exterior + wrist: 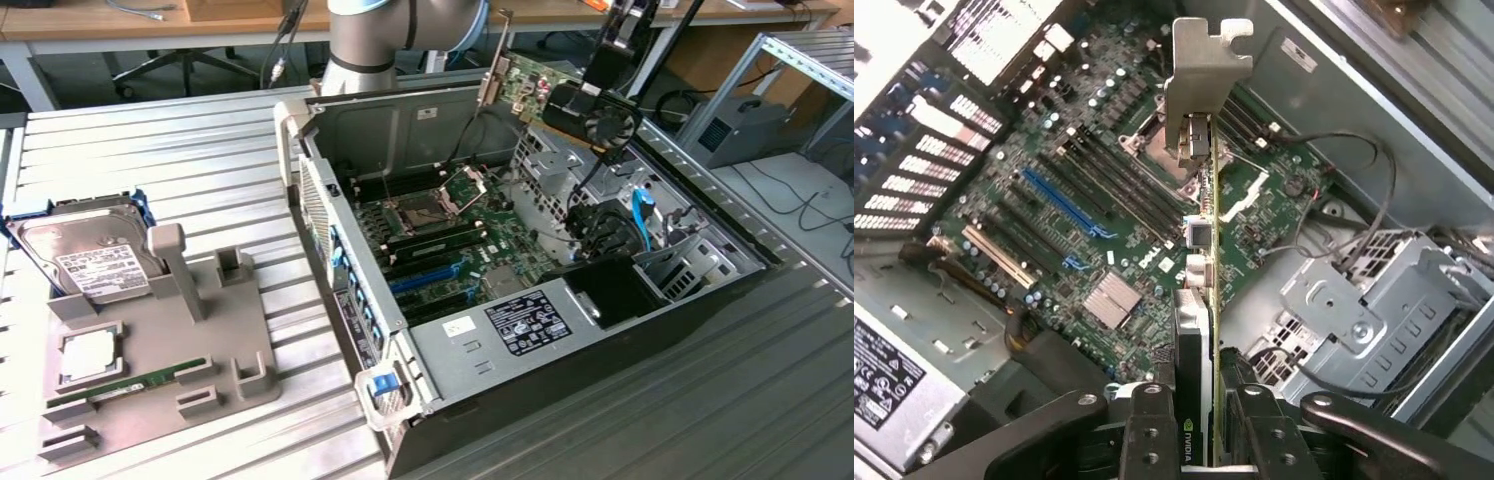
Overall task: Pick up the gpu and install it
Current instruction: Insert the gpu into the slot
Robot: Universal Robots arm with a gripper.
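Above the open case point(387, 130), gpu point(547, 85) clamped edge-on in the tool point(1201, 425) — bracket point(1204, 70) at far end

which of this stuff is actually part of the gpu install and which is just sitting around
Part of the job:
- gpu, gripped in the claw above the case
- open computer case
- motherboard inside it

Just lying about:
- hard drive
- memory stick
- silver chip
- grey tray beside the case
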